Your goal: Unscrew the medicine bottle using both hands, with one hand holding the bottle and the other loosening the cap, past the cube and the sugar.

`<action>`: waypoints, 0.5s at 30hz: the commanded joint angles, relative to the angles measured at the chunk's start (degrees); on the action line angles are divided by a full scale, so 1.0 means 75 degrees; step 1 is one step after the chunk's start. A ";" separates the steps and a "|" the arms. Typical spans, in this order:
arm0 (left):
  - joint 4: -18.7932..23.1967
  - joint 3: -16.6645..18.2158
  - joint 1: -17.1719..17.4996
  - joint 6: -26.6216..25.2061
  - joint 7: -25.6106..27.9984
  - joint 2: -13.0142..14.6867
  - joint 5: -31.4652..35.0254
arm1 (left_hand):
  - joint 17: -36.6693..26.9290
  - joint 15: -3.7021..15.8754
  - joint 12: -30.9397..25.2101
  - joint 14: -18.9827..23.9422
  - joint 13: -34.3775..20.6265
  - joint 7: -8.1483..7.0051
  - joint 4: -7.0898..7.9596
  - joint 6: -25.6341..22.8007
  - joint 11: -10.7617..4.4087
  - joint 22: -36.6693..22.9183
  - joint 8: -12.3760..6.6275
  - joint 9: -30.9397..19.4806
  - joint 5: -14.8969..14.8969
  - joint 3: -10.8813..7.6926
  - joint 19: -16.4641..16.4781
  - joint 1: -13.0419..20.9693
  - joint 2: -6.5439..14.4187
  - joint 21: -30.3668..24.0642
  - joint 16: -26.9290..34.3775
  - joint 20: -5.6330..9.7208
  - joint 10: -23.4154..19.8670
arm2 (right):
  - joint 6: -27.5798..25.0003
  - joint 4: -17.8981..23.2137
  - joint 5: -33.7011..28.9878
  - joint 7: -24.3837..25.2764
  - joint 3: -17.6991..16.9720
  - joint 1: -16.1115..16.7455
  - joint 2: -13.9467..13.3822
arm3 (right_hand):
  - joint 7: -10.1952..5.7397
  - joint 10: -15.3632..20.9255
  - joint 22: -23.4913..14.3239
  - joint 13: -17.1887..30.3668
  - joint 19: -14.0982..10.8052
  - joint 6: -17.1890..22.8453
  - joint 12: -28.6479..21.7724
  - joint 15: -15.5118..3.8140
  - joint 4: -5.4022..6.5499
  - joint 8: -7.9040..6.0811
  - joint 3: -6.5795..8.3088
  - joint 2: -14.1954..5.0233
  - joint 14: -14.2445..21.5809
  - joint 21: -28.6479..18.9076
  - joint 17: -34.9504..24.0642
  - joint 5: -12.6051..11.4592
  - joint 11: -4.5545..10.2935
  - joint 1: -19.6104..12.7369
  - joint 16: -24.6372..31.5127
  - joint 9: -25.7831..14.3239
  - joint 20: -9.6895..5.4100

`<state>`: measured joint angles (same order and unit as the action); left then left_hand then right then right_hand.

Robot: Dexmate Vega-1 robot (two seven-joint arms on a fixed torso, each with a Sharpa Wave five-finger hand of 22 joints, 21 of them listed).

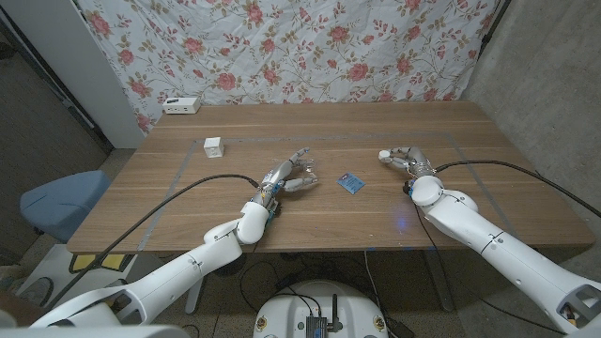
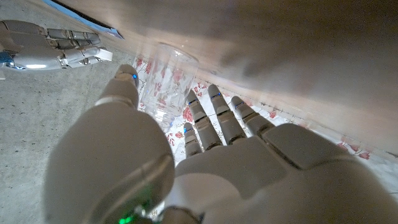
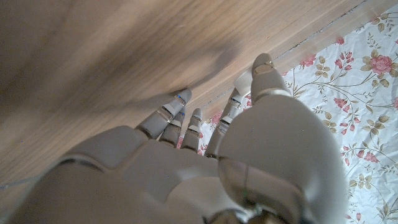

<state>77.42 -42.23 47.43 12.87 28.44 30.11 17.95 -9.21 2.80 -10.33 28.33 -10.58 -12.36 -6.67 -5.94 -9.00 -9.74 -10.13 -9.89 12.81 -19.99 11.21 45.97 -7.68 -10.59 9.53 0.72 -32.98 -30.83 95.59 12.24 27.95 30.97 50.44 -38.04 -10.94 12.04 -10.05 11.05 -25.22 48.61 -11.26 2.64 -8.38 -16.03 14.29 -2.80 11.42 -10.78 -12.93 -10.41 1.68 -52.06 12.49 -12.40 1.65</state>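
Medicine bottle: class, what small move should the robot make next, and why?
Probably open the right hand and set down the small white piece it pinches, seemingly the cap. The left hand holds the clear bottle, whose top looks open, well apart from the right hand.

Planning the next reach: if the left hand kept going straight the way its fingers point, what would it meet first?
Probably the clear bottle: the left hand already has its fingers around it. Beyond, the table looks free, though depth is unclear.
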 commanded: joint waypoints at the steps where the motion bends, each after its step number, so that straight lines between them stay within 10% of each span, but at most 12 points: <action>1: 0.0057 0.0055 -0.0006 0.0080 -0.0115 0.0029 -0.0076 | -0.0024 0.0699 0.0020 -0.0172 -0.0022 -0.0018 0.0027 0.0116 0.0030 -0.0012 -0.0002 -0.0017 0.0106 0.0096 -0.0095 -0.0129 -0.0007 0.0017 -0.0005 0.0009 0.0189 | 0.0165 -0.0105 -0.0169 0.0093 0.0065 -0.0002 0.0053 | -0.0074 -0.0024 -0.0012 0.0034 0.0279 0.0002 0.0035 -0.0029 0.0011 0.0011 -0.0050 0.0017 -0.0117 0.0038 -0.0023 0.0014 0.0083 0.0112 -0.0041 -0.0014 0.0082; 15: 0.0063 0.0077 -0.0006 0.0011 -0.0075 0.0003 -0.0027 | -0.0026 0.0669 -0.0006 -0.0287 -0.0022 -0.0018 0.0050 0.0155 0.0063 -0.0012 -0.0011 -0.0018 0.0154 0.0151 -0.0194 -0.0187 0.0042 0.0023 0.0022 -0.0023 0.0319 | 0.0118 -0.0088 -0.0167 -0.0060 0.0091 -0.0017 0.0020 | -0.0161 -0.0271 -0.0003 0.0036 0.0450 -0.0421 0.0088 -0.0024 -0.0020 0.0203 -0.0055 0.0130 -0.0285 0.0022 -0.0031 0.0015 0.0063 0.0183 -0.0082 0.0001 0.0073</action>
<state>77.76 -41.88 47.38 13.32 27.59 30.28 17.53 -9.21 2.46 -10.33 26.50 -10.58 -12.39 -6.24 -4.96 -8.32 -9.74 -10.13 -9.89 13.66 -19.08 9.99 44.86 -7.58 -10.59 9.53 0.73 -30.90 -29.66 94.97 11.18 28.47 31.37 50.46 -37.76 -12.19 10.37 -9.98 11.05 -23.11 46.13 -10.80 2.47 -8.14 -14.82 14.05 -2.29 9.55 -10.76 -12.92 -10.41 2.46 -50.63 12.07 -12.24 1.18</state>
